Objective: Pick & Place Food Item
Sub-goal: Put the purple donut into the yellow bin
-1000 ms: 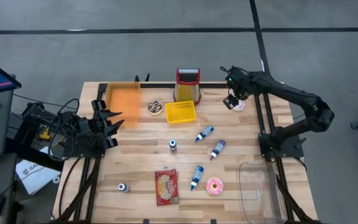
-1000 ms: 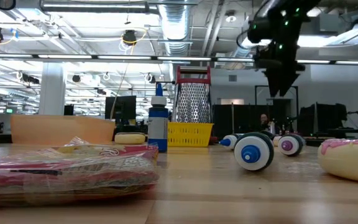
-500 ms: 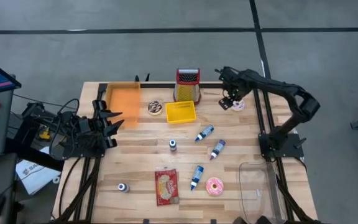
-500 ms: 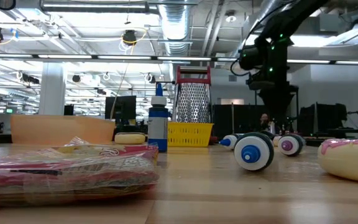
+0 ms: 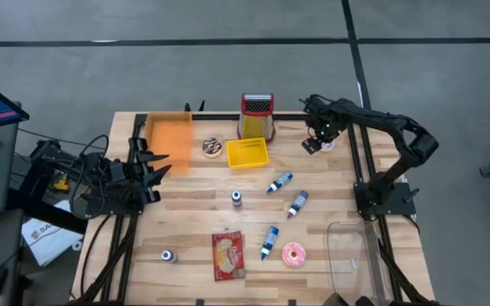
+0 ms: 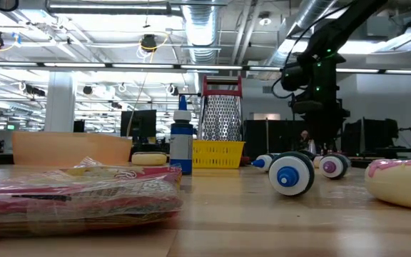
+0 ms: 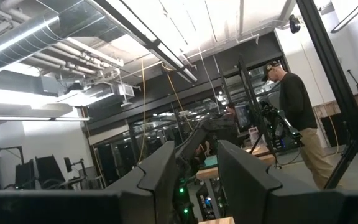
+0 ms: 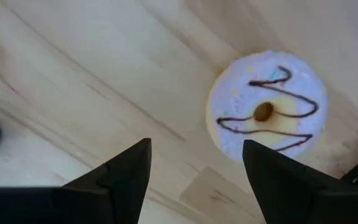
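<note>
A lilac-iced donut with a dark squiggle (image 8: 266, 106) lies flat on the wooden table, near its far right edge (image 5: 328, 145). My right gripper (image 8: 194, 168) hangs open over the bare wood just beside it, fingers pointing down and nothing between them. In the high view it stands on the donut's left (image 5: 313, 143); in the low view it is low over the table (image 6: 320, 139). My left gripper (image 5: 156, 161) waits at the table's left edge. It is tipped upward and open, with only the room showing between its fingers (image 7: 197, 174).
A yellow basket (image 5: 247, 153), a red-topped grater (image 5: 257, 115), an orange tray (image 5: 170, 140) and a chocolate donut (image 5: 213, 147) sit at the far side. Blue bottles (image 5: 281, 181), a wrapped snack (image 5: 228, 253), a pink donut (image 5: 293, 254) and a clear container (image 5: 351, 255) lie nearer.
My right gripper has come down toward the table beside the lilac donut, tipping until its fingers point straight down, and has stayed open. The donut has not moved.
</note>
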Controlling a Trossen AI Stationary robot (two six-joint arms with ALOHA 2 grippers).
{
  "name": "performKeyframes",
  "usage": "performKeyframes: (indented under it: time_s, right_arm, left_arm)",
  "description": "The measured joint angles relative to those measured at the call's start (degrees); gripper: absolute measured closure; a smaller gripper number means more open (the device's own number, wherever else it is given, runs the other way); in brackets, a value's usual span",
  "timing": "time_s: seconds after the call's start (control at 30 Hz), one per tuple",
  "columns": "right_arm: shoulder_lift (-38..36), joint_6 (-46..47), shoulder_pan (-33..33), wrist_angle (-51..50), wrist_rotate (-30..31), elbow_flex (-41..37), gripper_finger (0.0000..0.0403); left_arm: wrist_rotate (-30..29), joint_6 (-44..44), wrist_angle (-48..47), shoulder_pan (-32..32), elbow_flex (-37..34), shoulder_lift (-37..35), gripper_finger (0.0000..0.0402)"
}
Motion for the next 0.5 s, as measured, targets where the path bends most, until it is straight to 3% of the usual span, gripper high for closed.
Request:
performKeyframes:
  time_s: [0.17,0.5]
  right_arm:
    - [-3.7,1.3,-0.6,2.3,-1.0,-3.7,0.0157]
    - [-8.5,5.4,0.8,1.9,0.0,-3.9,0.0157]
  left_arm:
    - [0.0,-0.9,0.0,0.0,0.0,0.0,0.0285]
    - [0.9,-0.9,1.2,0.0,0.0,0.0,0.0285]
